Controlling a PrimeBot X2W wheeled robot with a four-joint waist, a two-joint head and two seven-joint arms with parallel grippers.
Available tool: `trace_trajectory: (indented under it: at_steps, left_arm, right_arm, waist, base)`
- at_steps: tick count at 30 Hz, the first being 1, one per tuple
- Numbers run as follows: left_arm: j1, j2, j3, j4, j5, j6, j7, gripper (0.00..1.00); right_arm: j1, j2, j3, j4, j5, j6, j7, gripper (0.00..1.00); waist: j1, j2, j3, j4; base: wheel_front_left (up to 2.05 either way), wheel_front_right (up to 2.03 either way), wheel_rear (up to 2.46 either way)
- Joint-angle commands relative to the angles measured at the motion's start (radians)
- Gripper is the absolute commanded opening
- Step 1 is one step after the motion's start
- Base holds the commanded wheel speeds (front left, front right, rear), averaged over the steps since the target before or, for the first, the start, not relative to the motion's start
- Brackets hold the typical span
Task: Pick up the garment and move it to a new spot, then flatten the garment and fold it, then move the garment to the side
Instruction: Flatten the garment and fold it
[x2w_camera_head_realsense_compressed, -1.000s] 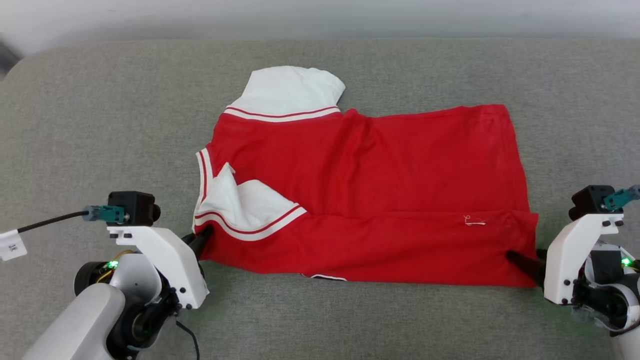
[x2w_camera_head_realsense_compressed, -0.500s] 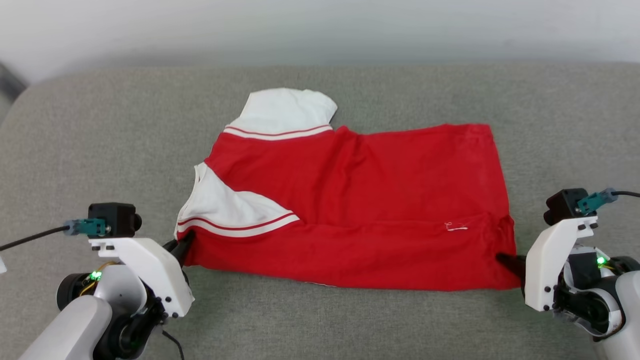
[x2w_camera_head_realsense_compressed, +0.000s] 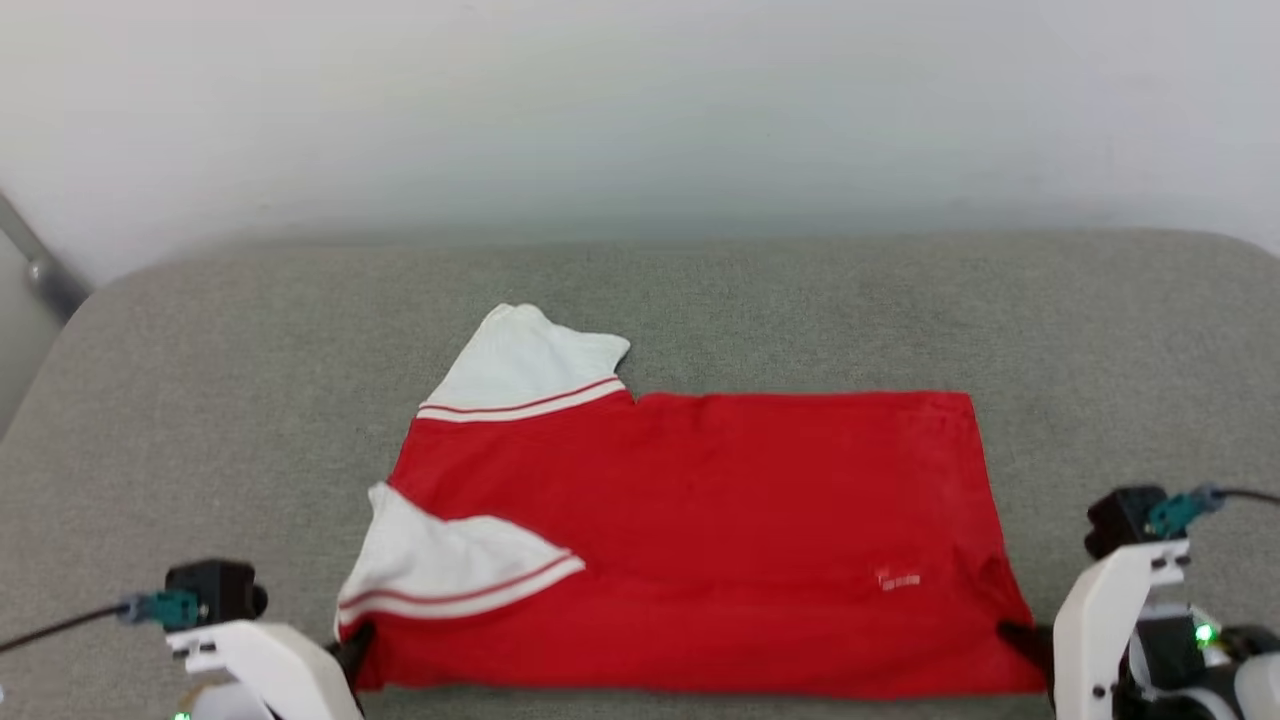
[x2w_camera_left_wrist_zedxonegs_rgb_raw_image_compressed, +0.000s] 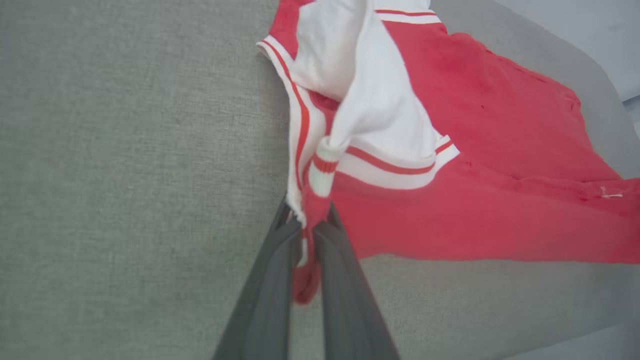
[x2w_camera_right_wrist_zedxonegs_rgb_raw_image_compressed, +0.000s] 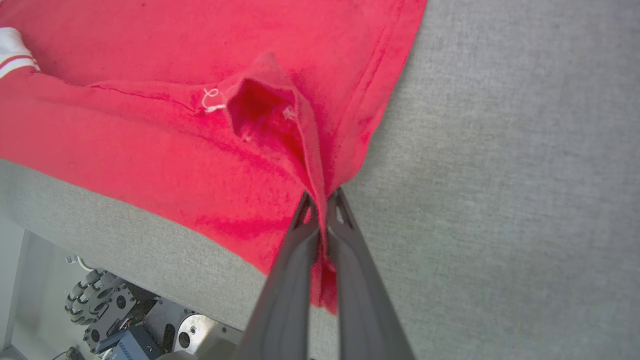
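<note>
We grip a red garment (x2w_camera_head_realsense_compressed: 700, 520) spread along the near edge of the coarse-woven grey table (x2w_camera_head_realsense_compressed: 200, 400).
Smooth red knit with two white sleeves edged in red-and-white stripes toward our left. Our left tool (x2w_camera_left_wrist_zedxonegs_rgb_raw_image_compressed: 309, 220) is pinched closed on the striped shoulder corner, our right tool (x2w_camera_right_wrist_zedxonegs_rgb_raw_image_compressed: 323, 197) likewise on the hem corner.

A grey woven-fabric padded surface with rounded corners (x2w_camera_head_realsense_compressed: 700, 300) spreads beneath and ahead of both grippers. Its weave runs plain to the left of the left gripper (x2w_camera_left_wrist_zedxonegs_rgb_raw_image_compressed: 307, 220) and to the right of the right gripper (x2w_camera_right_wrist_zedxonegs_rgb_raw_image_compressed: 322, 200). Far ahead of both, a pale off-white wall (x2w_camera_head_realsense_compressed: 640, 120) rises behind its far edge. A dark grey slanted metal bar (x2w_camera_head_realsense_compressed: 40, 265) leans ahead and left of the left gripper, off the corner. Behind and left of the right gripper, below the near edge, lies pale floor (x2w_camera_right_wrist_zedxonegs_rgb_raw_image_compressed: 20, 280).
</note>
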Motion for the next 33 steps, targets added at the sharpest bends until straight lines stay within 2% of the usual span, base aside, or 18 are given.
trace_trajectory:
  at_steps: [1,3,4,5,6,7,8,18,23,25,33]
  left_arm:
    - [0.037,-0.009,0.011,-0.005,-0.03,-0.002,-0.003,0.0]
    - [0.067,-0.015,0.015,0.007,-0.049,-0.005,-0.007,0.0]
    - [0.075,-0.022,0.019,0.013,-0.061,-0.011,-0.013,0.0]
    - [0.081,-0.029,0.022,0.022,-0.068,-0.011,-0.017,0.0]
    - [0.085,-0.03,0.024,0.035,-0.071,-0.013,-0.021,0.36]
    - [0.087,-0.034,0.025,0.045,-0.077,-0.017,-0.022,0.85]
    - [0.086,-0.035,0.027,0.054,-0.076,-0.019,-0.027,1.0]
    - [0.01,-0.007,0.045,0.037,-0.001,0.008,-0.077,1.0]
    - [-0.076,0.006,0.056,0.032,0.037,0.022,-0.08,1.0]
    - [-0.187,0.012,0.075,0.064,0.061,0.008,-0.088,1.0]
    - [-0.434,0.045,0.09,0.162,0.113,-0.025,-0.059,1.0]
  right_arm:
    - [0.035,0.015,-0.012,0.003,-0.007,0.0,0.006,0.0]
    - [0.058,0.032,-0.025,0.014,-0.01,0.0,-0.005,0.0]
    - [0.067,0.036,-0.026,0.02,-0.015,0.0,-0.013,0.31]
    - [0.073,0.04,-0.027,0.027,-0.021,0.0,-0.028,1.0]
    - [0.076,0.046,-0.028,0.033,-0.022,0.0,-0.049,1.0]
    - [0.08,0.05,-0.027,0.037,-0.028,0.0,-0.072,1.0]
    - [0.081,0.052,-0.023,0.038,-0.031,0.0,-0.097,1.0]
    - [0.034,0.099,-0.06,-0.036,-0.167,0.0,-0.445,1.0]
    - [0.0,0.137,-0.074,-0.113,-0.247,0.0,-0.574,1.0]
    - [-0.035,0.154,-0.081,-0.172,-0.292,0.0,-0.644,1.0]
    - [-0.116,0.182,-0.075,-0.241,-0.319,0.0,-0.734,1.0]
  waist:
    - [0.0,0.0,-0.004,-0.003]
    - [0.0,0.0,-0.002,-0.007]
    - [0.0,0.0,-0.002,-0.008]
    - [0.0,0.0,-0.001,-0.009]
    - [0.0,0.0,-0.001,-0.009]
    - [0.0,0.0,-0.002,-0.01]
    - [0.0,0.0,-0.004,-0.011]
    - [0.0,0.0,-0.024,-0.065]
    - [0.0,0.0,0.004,-0.108]
    - [0.0,0.0,0.06,-0.144]
    - [0.0,0.0,0.239,-0.221]
  base:
    - [0.0,0.0,0.0]
    - [0.0,0.0,0.0]
    - [0.0,0.0,0.0]
    - [0.0,0.0,0.0]
    - [0.0,0.0,0.0]
    - [0.0,0.0,0.0]
    - [0.0,0.0,0.0]
    - [0.0,0.0,0.0]
    - [0.0,0.0,0.0]
    - [0.0,0.0,0.0]
    - [0.0,0.0,0.0]
